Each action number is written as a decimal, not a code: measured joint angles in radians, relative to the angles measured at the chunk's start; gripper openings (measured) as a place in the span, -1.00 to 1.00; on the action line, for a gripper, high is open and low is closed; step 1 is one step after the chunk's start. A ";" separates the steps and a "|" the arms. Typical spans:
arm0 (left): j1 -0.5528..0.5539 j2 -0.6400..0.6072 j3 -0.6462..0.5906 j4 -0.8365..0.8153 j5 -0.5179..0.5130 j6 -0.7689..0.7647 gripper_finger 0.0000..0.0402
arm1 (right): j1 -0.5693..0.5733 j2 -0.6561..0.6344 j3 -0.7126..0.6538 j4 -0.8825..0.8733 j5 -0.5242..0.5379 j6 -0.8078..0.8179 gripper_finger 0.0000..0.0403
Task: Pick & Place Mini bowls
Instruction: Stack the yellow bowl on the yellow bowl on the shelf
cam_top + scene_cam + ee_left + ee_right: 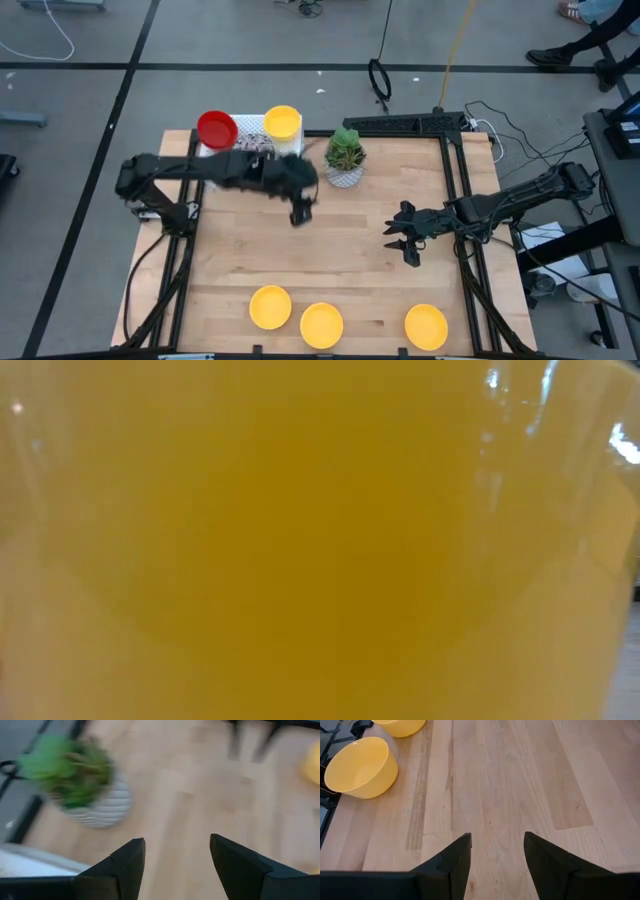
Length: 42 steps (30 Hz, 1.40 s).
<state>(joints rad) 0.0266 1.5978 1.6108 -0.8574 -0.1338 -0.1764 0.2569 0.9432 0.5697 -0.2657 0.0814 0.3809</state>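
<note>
Though blurred, left hand (pixel 299 214) seemingly empty, outstretched beside plant pot (pixel 345 157).

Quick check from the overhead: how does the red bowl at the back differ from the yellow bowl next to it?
Colour: the red bowl is glossy red, the yellow bowl bright yellow. Position: the red bowl sits farther left, toward the table's back left corner; the yellow bowl sits closer to the potted plant. The left arm's links run just in front of both. Shared: both are small, round, similar in size, and stand on the white tray.
</note>
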 joint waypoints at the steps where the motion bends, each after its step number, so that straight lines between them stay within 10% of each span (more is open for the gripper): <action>1: -0.037 0.000 0.000 -0.001 0.000 -0.022 0.13 | 0.000 0.000 0.000 0.000 0.000 0.000 -0.16; 28: -0.617 0.183 0.001 -0.392 0.044 -1.056 0.13 | 0.000 0.000 0.000 0.007 -0.004 -0.030 -0.16; 42: -0.578 0.425 0.000 -0.476 0.241 -0.883 0.13 | 0.000 0.000 0.000 0.007 -0.004 -0.039 -0.16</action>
<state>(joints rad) -0.5512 2.0224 1.6108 -1.3338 0.1068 -1.0592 0.2569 0.9428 0.5697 -0.2584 0.0773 0.3416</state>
